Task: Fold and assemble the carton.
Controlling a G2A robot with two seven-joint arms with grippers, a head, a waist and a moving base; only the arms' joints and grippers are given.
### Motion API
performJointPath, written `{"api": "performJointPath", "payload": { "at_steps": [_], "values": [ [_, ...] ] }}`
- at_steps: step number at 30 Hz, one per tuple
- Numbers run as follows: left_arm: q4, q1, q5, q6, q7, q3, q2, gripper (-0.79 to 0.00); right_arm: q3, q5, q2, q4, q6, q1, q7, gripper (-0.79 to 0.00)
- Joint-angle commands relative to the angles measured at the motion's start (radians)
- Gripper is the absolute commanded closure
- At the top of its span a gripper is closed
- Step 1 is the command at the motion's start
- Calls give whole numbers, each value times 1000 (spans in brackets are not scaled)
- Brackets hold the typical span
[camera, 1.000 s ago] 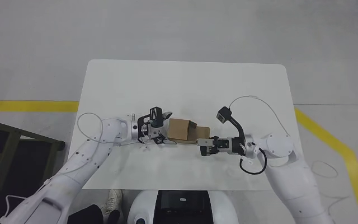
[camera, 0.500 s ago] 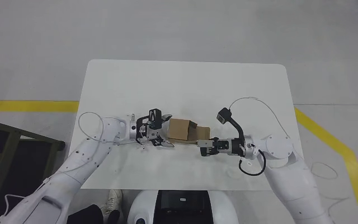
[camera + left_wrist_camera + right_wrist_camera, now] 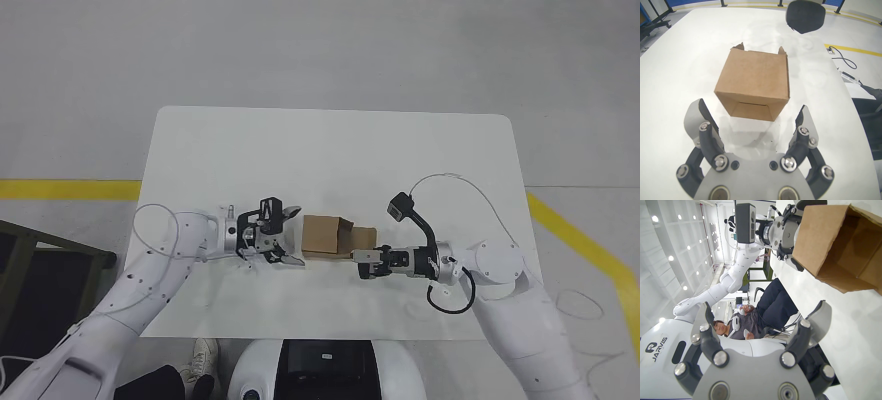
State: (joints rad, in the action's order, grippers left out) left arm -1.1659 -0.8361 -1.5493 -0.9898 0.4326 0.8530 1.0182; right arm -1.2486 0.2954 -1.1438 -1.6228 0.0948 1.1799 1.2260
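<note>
A small brown carton lies on its side on the white table, near the middle of the front half. One end is open with a loose flap sticking out. My left gripper stands open a short way off the carton's closed end, touching nothing. In the left wrist view the carton lies just beyond the spread fingertips of the left gripper. My right gripper sits open beside the flap end. The right wrist view looks into the hollow carton beyond the right gripper.
The right arm's black wrist camera rises on a stalk just beyond the carton's open end. The table's back half and both side margins are bare white surface. Yellow floor tape runs past the table's left and right.
My left gripper has drawn back from the carton toward the left, leaving a gap, its fingers spread. The carton and the right arm have hardly moved.
</note>
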Motion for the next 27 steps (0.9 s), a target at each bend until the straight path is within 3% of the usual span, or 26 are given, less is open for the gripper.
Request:
{"api": "performJointPath", "payload": {
  "at_steps": [1, 20, 27],
  "values": [
    [-1, 3, 18, 3, -9, -3, 4, -785, 0, 0, 0, 0, 0, 0, 0, -785],
    [105, 83, 69, -20, 3, -90, 63, -785, 51, -13, 1, 12, -12, 26, -53, -785],
    [117, 92, 50, -19, 17, -100, 70, -785, 71, -54, -1, 72, 72, 7, -110, -785]
  ]
}}
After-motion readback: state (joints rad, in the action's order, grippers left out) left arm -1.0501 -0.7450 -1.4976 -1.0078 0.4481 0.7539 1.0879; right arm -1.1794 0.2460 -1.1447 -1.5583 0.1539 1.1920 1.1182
